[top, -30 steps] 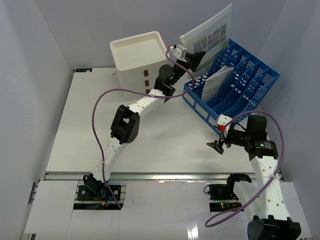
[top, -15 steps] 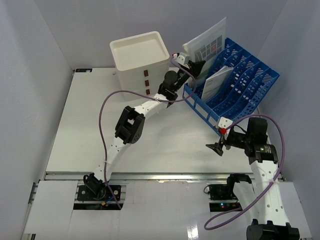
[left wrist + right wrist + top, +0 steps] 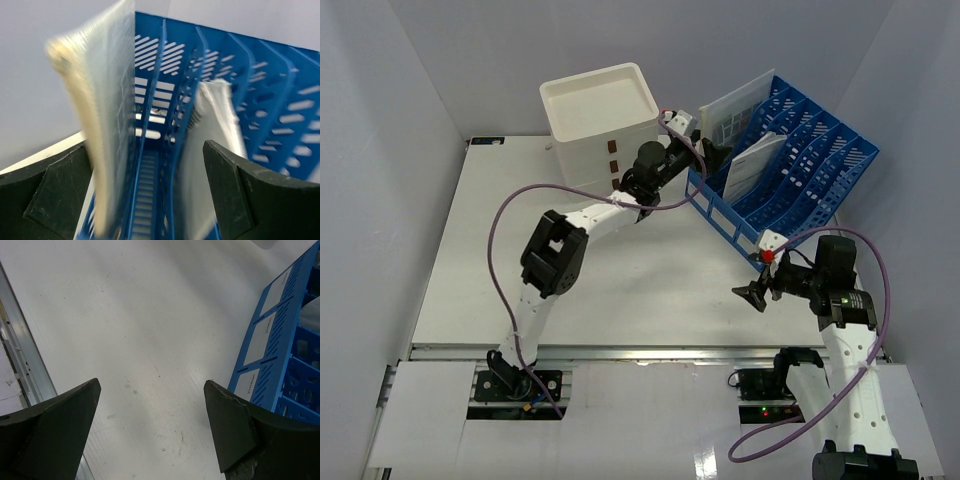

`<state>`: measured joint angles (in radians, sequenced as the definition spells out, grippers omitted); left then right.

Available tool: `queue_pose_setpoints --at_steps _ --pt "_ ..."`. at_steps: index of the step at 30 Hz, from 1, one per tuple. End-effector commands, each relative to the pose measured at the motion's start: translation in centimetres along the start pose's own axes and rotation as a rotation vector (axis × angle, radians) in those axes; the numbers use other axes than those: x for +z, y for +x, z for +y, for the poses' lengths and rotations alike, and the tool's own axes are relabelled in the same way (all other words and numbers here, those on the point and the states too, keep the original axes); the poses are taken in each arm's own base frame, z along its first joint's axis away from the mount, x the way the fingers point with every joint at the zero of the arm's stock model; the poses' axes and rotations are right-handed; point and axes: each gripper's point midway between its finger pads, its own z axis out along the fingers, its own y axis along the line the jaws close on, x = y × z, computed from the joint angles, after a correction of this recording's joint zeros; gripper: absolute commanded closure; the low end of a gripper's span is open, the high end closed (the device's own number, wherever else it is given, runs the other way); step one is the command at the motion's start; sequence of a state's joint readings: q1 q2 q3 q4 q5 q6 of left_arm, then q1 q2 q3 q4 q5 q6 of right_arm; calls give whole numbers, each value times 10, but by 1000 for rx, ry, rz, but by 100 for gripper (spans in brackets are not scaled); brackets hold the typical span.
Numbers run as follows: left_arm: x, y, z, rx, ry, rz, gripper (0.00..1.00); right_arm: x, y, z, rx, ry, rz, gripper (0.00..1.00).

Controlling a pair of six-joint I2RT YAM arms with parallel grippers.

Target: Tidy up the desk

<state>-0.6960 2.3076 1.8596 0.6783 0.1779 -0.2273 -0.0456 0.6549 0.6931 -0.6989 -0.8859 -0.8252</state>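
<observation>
The desk point(image 3: 620, 270) is a wide white tabletop. At its back right stands a blue file rack point(image 3: 790, 175). A printed booklet point(image 3: 735, 112) stands upright in the rack's leftmost slot. My left gripper point(image 3: 705, 150) sits at that slot, open. In the left wrist view the blurred booklet point(image 3: 107, 125) stands between my fingers, close to the left finger point(image 3: 55, 190). The left gripper point(image 3: 147, 195) is not closed on it. A second white document point(image 3: 210, 145) leans in the neighbouring slot. My right gripper point(image 3: 752, 292) hangs open over bare desk point(image 3: 150, 340), holding nothing.
A white three-drawer box point(image 3: 600, 120) stands at the back, just left of the left arm. The rack's front corner point(image 3: 280, 360) lies just beyond my right gripper point(image 3: 150, 425). A metal rail point(image 3: 25, 355) runs along the desk's front edge.
My left gripper has opened and let go of the booklet, which has dropped lower into the rack's leftmost slot. The left elbow has swung left. The right arm has hardly moved.
</observation>
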Motion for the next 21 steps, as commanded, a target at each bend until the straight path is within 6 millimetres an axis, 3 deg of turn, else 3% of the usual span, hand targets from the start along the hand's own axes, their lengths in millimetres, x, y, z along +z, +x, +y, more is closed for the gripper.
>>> queue_pose_setpoints --at_steps 1,2,3,6,9,10,16,21 --pt "-59 -161 -59 137 95 -121 2 -10 -21 -23 45 107 -1 10" --pt "-79 -176 -66 147 97 -110 2 -11 -22 -26 56 122 3 10" --pt "-100 -177 -71 148 98 -74 2 -13 -23 -28 62 136 10 10" --pt "-180 -161 -77 126 60 61 2 -22 -25 -51 173 270 45 10" --pt "-257 -109 -74 40 -16 258 2 -28 -27 -64 225 352 57 10" --pt "-278 -101 -75 23 -31 290 2 -29 -28 -65 234 362 56 10" --pt "-382 -110 -90 -63 -109 327 2 -42 -24 -82 333 538 32 10" --pt "-426 -114 -99 -143 -143 313 2 -63 -17 -91 350 723 11 10"
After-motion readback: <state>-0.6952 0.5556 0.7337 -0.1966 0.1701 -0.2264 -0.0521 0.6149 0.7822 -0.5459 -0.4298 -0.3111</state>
